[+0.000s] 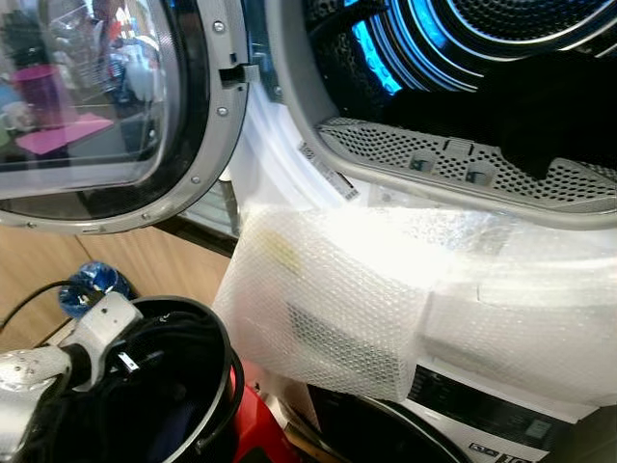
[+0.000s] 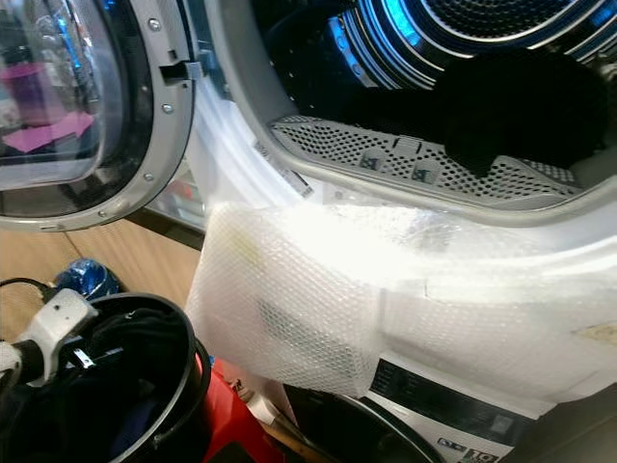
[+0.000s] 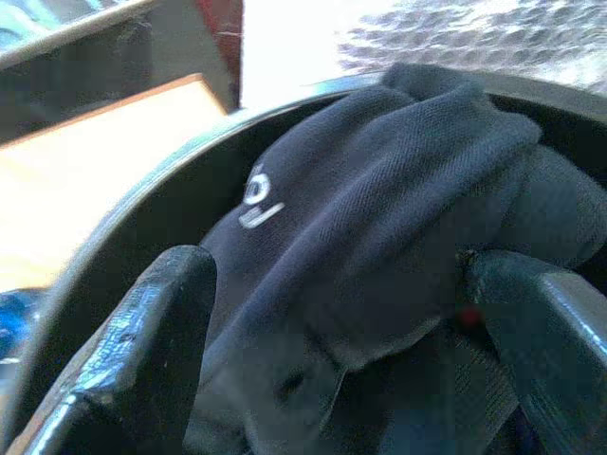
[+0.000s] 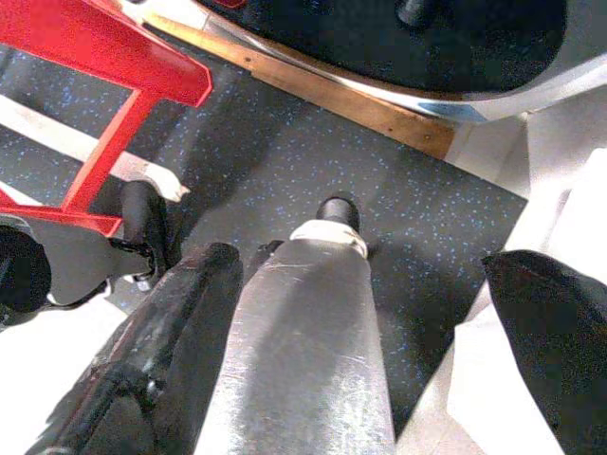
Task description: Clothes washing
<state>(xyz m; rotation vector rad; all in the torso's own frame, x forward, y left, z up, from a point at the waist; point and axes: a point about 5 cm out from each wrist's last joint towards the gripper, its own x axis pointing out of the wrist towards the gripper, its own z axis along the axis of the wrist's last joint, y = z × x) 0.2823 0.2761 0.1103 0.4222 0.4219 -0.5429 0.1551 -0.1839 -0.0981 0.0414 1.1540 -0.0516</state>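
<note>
A black round basket point(image 1: 227, 347) stands at the lower left, holding dark clothes. My left arm point(image 1: 92, 333) reaches down into it. In the left wrist view my left gripper point(image 3: 332, 275) is open, one finger on each side of a dark navy garment point(image 3: 379, 199) with a small white logo. Above, the machine's drum point(image 1: 424, 48) stands open and lit blue, with a black garment point(image 1: 549, 106) lying on its perforated lip. My right gripper point(image 4: 365, 265) hangs open over the speckled floor, beside my silver leg point(image 4: 303, 341).
The round glass door point(image 1: 96, 106) is swung open to the left. Bubble wrap point(image 1: 386, 289) drapes over the machine's front, above a second machine point(image 1: 472, 410). A red stand point(image 1: 260, 429) sits under the basket. A blue object point(image 1: 92, 286) is in front of the wooden panel.
</note>
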